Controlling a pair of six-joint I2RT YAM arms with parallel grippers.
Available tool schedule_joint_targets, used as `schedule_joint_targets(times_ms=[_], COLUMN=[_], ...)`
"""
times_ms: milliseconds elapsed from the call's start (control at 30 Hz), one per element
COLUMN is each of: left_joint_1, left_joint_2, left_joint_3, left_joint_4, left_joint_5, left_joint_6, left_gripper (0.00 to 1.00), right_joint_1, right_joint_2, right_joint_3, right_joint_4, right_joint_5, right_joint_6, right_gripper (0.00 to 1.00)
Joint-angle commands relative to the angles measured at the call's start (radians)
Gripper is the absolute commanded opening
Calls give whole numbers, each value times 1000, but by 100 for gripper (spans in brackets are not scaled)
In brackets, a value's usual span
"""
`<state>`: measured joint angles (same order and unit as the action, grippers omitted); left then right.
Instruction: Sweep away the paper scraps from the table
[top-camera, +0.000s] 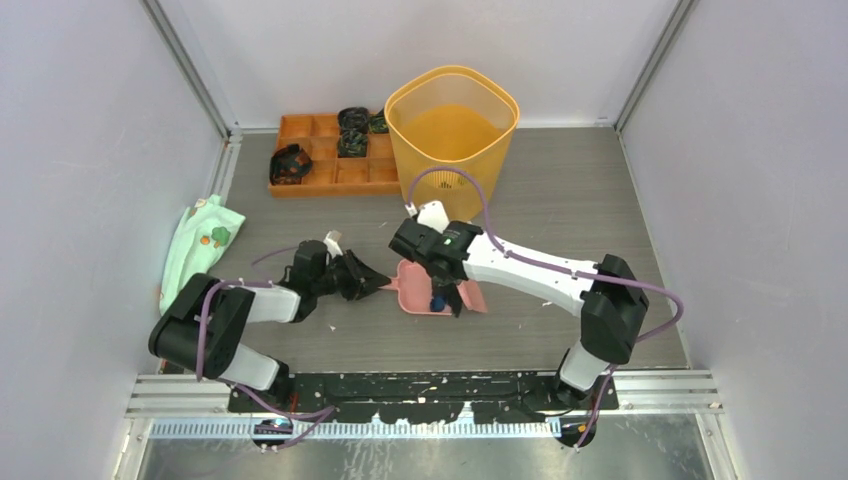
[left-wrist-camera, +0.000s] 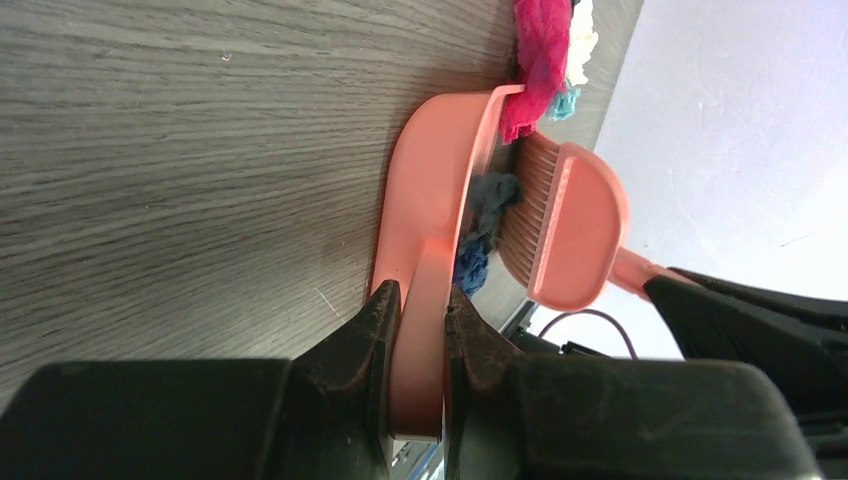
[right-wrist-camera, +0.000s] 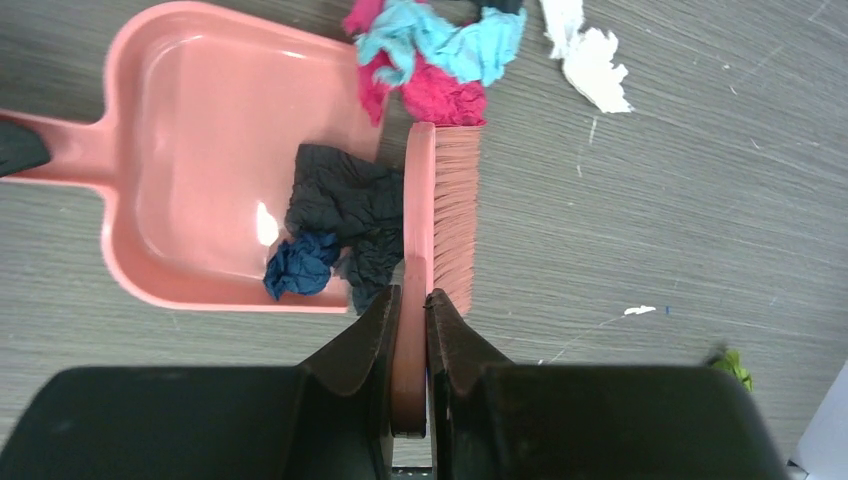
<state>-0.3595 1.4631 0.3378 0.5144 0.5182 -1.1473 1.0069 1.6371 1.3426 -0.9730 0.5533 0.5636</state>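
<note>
Reaching inward, left tool (left-wrist-camera: 417, 302) pinches dustpan (left-wrist-camera: 425, 180), right tool (right-wrist-camera: 410, 302) pinches brush (right-wrist-camera: 452, 200).

Dustpan (right-wrist-camera: 190, 150) lay at centre of table (top-camera: 560, 200), handle twd L; brush (right-wrist-camera: 450, 210) stood at its mouth, R side. Some paper scraps (right-wrist-camera: 340, 215) in pan, others on table just outside mouth. Basket (top-camera: 452, 125) behind; tray (top-camera: 330, 165) L of basket; cloth (top-camera: 200, 240) far L.

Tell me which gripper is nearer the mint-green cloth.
Left. The left gripper, clamping the dustpan handle, sits right of the cloth; the right gripper, holding the brush, is farther right.
</note>
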Motion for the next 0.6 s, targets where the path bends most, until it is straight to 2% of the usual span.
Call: schedule_joint_targets(times_ms=[0,300,367,567], left_joint_1=[-1,-9,-9,-9], left_joint_2=[55,110,117,158], left_joint_3=[-46,-76,-85,-118], left_joint_4=[-19,85,94,175], left_joint_5=[-165,-132,-139,-176], left_joint_6=[18,-24,-28,-79], left_gripper=[1,1,1,0], right_joint_1=[51,63,62,63], right_joint_2=[-1,-76,-88,-115], right_joint_3=[58,76,105,209], right_joint_4=[69,99,46,-216], right_joint_5=[-59,-63,-27,209], right_joint_6=[38,55,78,111], right_gripper=[1,1,1,1])
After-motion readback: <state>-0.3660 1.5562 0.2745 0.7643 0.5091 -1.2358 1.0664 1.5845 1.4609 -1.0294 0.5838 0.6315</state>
